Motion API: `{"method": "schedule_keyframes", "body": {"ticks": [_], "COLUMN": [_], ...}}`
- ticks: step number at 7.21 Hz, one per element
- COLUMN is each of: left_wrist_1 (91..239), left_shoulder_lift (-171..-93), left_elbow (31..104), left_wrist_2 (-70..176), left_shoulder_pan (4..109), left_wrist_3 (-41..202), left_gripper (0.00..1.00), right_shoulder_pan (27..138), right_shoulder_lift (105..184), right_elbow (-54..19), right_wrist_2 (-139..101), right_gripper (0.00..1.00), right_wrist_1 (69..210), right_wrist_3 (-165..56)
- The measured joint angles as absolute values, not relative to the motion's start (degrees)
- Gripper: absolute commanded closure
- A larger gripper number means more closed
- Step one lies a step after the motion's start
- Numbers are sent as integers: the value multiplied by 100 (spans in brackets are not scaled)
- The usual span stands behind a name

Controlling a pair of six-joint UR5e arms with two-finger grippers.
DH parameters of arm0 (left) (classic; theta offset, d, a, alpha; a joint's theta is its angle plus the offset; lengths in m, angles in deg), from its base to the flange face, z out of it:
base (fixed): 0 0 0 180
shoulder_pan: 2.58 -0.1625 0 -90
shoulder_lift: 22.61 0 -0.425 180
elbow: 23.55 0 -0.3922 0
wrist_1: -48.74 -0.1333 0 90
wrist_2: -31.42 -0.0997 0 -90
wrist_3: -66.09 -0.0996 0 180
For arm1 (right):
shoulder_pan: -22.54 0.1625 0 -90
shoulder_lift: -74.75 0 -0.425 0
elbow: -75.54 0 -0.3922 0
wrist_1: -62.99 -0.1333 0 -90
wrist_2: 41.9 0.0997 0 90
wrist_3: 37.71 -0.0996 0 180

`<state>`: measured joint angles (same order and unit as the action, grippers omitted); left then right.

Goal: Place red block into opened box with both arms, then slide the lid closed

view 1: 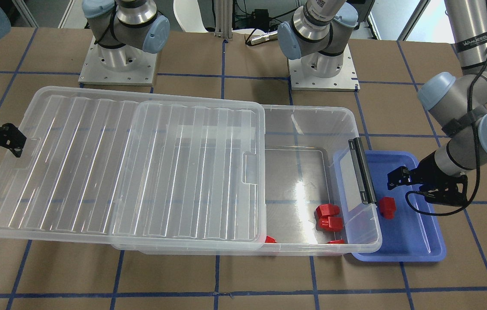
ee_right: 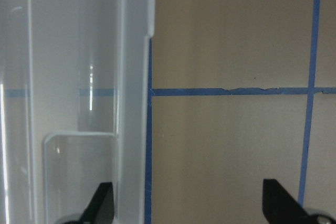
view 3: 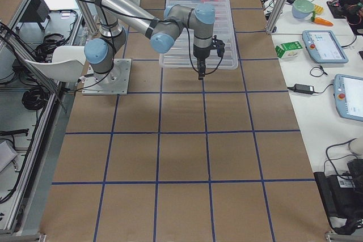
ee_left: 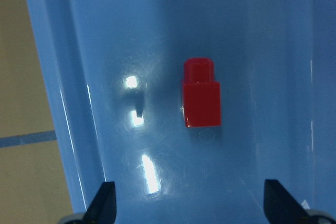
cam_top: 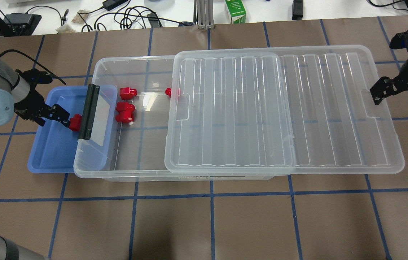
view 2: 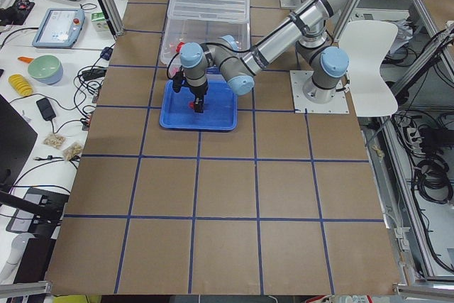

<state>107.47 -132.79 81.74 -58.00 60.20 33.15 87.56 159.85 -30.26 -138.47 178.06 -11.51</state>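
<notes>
One red block [ee_left: 201, 95] lies flat in the blue tray [cam_top: 50, 151], just outside the box's latch end. My left gripper [cam_top: 58, 116] hovers over the tray beside that block, open, fingertips [ee_left: 105, 203] spread wide with nothing between them. The clear box [cam_top: 131, 61] holds several more red blocks [cam_top: 125, 112] near its latch end. The ribbed lid [cam_top: 283, 108] rests on the box, slid far to the right and overhanging it. My right gripper [cam_top: 378, 92] is open at the lid's far short end by its notch, the lid edge [ee_right: 134, 103] beside one finger.
The black bar latch [cam_top: 87, 112] stands up between the tray and the box's open part. Both arm bases [view 1: 116, 64] are bolted behind the box. Cables and a green carton [cam_top: 235, 11] lie beyond the table's far edge.
</notes>
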Motion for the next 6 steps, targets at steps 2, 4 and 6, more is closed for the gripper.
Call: {"method": "schedule_keyframes", "body": {"ticks": [2,4,6], "left_wrist_1": [10542,10461,10340], "left_shoulder_lift": [-13455,-13583,-13764], "left_elbow": [8174,8165,8159], "left_wrist_2": [-5799,-5802,-5801], "left_shoulder_pan": [6157,6308,6338], "left_wrist_3": [3548,3668,3666], "left_gripper": [0,0,0], "right_shoulder_pan": [8760,8801,8823], "right_shoulder_lift": [16020,16206,16521], "right_elbow": [-3009,-2869,-2573], "right_wrist_2": [-13806,-13684,-13528], "right_gripper": [0,0,0], "right_wrist_1": [17815,17691,17167], "right_wrist_3": [-1133,-1134,-1142]}}
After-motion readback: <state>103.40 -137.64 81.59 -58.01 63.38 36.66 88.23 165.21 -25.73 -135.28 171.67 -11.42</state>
